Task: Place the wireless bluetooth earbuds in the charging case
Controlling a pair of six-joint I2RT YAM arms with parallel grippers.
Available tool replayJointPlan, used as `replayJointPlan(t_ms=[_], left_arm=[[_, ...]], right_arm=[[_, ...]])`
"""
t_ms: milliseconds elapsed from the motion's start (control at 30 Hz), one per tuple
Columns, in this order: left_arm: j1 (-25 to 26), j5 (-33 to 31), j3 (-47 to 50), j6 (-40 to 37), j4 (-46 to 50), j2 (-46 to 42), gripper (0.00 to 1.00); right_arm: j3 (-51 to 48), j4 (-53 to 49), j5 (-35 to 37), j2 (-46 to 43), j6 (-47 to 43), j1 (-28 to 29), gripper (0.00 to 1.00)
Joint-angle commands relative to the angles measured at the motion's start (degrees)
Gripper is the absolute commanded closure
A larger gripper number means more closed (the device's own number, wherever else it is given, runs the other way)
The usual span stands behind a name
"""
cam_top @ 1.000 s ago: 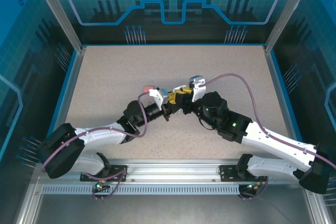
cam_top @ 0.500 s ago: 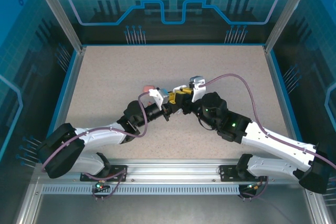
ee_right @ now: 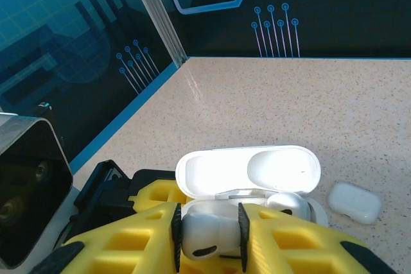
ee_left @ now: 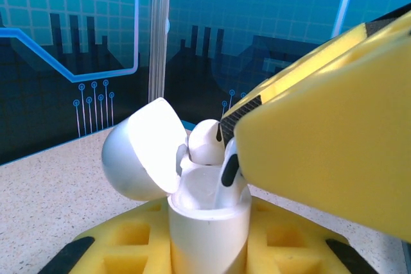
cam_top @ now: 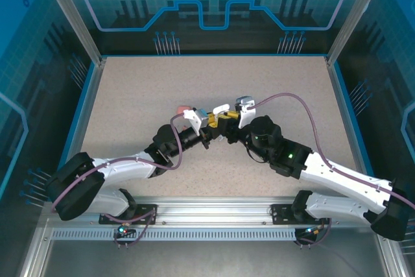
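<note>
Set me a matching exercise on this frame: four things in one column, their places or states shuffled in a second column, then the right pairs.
Things:
1. open case
2. closed case
3. lid
4. right gripper

Places or states:
A. lying on the table
B. shut on an earbud at the open case's mouth
C. swung back, open
D. clamped upright in the left gripper

Pairs: 1-D, 2-A, 3-C, 4-B
</note>
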State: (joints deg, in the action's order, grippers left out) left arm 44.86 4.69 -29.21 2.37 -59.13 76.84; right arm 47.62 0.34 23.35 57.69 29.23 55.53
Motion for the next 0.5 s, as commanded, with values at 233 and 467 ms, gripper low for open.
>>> replayJointPlan(t_ms=[233,467], left_arm=[[0.4,-0.7,-0.3,-2.0,-4.1,-0.2,1.0],[0.3,0.7,1.1,-2.2,-5.4,-1.7,1.0]], right_arm=[[3.7,-3.2,-3.7,-2.4,-3.3,0.0,0.43],[10.6,-13.0,-5.6,-6.0,-4.9,-2.9,0.17]])
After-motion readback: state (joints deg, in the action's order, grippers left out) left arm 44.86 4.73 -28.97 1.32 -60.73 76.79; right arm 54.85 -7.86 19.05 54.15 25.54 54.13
